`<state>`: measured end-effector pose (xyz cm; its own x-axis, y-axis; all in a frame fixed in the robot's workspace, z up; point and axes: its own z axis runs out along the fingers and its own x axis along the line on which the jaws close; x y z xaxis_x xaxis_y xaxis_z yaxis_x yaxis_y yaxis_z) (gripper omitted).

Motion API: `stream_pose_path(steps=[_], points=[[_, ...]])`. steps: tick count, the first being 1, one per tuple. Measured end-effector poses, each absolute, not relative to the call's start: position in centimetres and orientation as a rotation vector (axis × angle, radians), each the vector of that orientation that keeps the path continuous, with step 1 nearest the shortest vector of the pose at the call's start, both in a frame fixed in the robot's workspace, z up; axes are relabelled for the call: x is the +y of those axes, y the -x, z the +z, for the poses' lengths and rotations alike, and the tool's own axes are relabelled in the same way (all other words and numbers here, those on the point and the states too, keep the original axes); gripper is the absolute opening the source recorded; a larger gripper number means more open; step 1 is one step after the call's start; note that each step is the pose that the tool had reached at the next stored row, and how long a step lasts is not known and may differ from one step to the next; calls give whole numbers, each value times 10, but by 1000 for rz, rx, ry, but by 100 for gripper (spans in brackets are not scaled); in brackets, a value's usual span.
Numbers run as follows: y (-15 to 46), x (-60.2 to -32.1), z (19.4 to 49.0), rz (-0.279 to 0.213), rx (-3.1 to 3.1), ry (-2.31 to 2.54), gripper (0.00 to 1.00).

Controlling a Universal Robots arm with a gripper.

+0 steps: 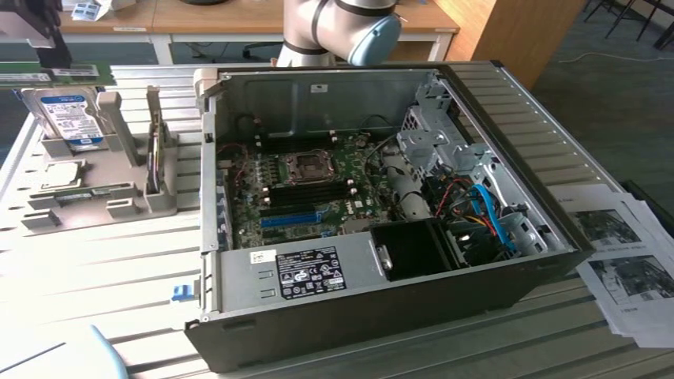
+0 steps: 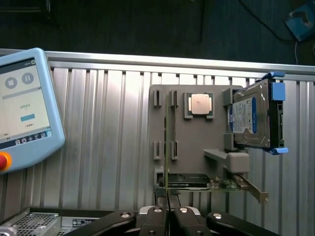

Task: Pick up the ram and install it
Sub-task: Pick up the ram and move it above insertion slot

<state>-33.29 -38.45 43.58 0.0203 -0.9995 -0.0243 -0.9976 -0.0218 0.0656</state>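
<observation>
My gripper [image 2: 168, 209] is shut on the ram [image 2: 167, 142], a thin green stick seen edge-on and running out from between the fingers. Below it is the grey parts holder [image 2: 197, 142]. In the exterior view the gripper [image 1: 43, 59] is at the far upper left, with the green ram [image 1: 47, 75] held level above the holder [image 1: 95, 205]. The open computer case [image 1: 368, 316] lies to the exterior view's right, its motherboard [image 1: 316, 189] facing up with dark memory slots beside the processor socket.
The holder carries a blue-labelled hard drive [image 2: 251, 115], a processor chip [image 2: 199, 104] and an expansion card [image 2: 211, 183]. A blue-edged teach pendant [image 2: 24, 108] lies on the ribbed table. The case walls stand around the motherboard. Printed papers [image 1: 627, 260] lie at the exterior view's right.
</observation>
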Motion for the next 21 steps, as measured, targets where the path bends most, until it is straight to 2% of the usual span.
stream_pose_path(steps=[21], points=[[278,-385,436,-99,-2175,-2223,11]])
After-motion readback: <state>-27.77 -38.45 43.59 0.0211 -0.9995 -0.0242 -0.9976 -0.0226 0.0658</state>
